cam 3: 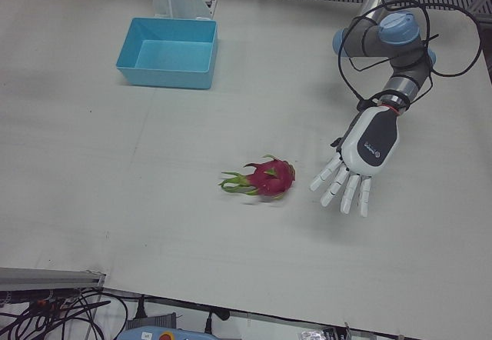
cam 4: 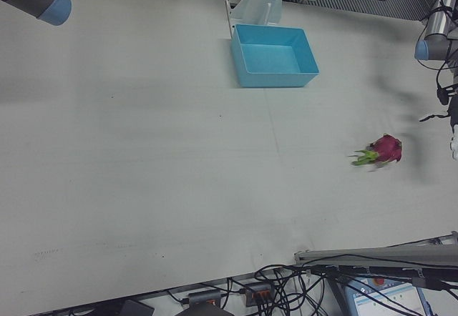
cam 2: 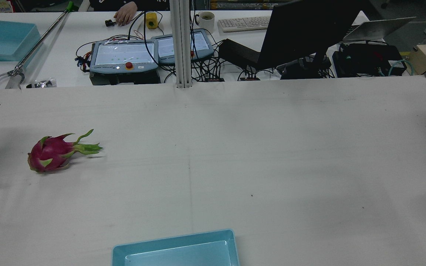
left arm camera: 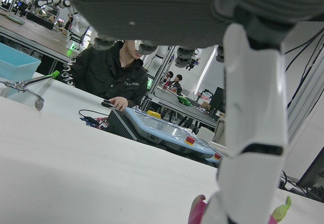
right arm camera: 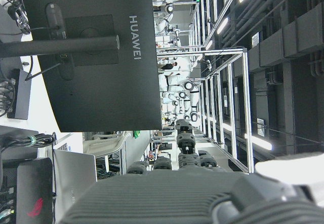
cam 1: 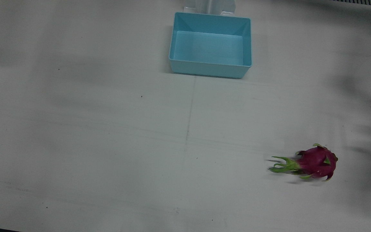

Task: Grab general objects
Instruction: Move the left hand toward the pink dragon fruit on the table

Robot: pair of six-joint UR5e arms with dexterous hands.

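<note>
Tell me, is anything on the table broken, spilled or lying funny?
Nothing looks wrong. The dragon fruit lies whole on its side on the bare table, with its green leaf tips pointing away from the left hand. That hand is open beside it, not touching. The blue bin sits upright and empty.

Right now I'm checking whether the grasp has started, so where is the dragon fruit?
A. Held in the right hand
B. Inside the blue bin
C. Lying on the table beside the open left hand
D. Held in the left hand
C. The dragon fruit lies on the table, apart from the left hand, whose fingers are spread and hold nothing; the blue bin is empty.
</note>
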